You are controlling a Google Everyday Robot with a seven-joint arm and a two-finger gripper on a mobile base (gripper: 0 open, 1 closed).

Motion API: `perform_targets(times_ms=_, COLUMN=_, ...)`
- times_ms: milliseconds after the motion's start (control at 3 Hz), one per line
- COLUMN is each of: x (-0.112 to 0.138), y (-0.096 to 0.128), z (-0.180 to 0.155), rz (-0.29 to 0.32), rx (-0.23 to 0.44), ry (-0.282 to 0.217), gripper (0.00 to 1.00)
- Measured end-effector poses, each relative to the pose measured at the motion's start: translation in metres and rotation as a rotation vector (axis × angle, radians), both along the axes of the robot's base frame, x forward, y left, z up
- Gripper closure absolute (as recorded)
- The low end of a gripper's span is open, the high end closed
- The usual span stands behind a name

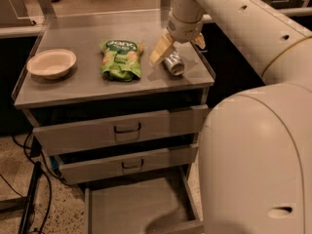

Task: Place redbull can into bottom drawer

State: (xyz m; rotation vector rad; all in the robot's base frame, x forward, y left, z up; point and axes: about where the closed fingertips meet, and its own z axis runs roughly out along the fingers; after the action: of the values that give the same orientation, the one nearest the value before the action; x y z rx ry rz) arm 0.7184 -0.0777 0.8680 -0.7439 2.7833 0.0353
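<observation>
The gripper (177, 52) hung low over the right end of the cabinet top (87, 38), its two pale fingers (160, 50) spread apart, one to either side of the redbull can (174, 64). Nothing was clamped; whether a finger was touching metal could not be told from this angle. The can lay on its side near the right front corner, with its shiny round end facing the camera, well clear of the green snack bag (121, 58) and far from the white bowl (51, 63) at the left.

And what a tricky customer it looked. It was slim, smooth metal, probably light and thin-walled, so a hard squeeze could dent it. Lying down, it seemed free to roll at the first nudge. The safest hold looked to be across the middle of the round body, with one finger on each long side, closing evenly so it would not squirt out or spin. The ends would likely give little to hold.

Below, the bottom drawer (136, 211) stood pulled out, its flat floor bare and waiting. The can had not been lifted yet.
</observation>
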Motion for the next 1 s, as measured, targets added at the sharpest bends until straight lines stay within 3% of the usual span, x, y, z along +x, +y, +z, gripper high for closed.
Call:
perform_targets(times_ms=333, x=0.001, y=0.002, z=-0.015, rz=-0.037, rx=0.028, ry=0.022, gripper=0.0)
perform_targets(times_ms=1000, x=0.024, y=-0.004, z=-0.013, rz=-0.064, rx=0.036, ry=-0.004, gripper=0.0)
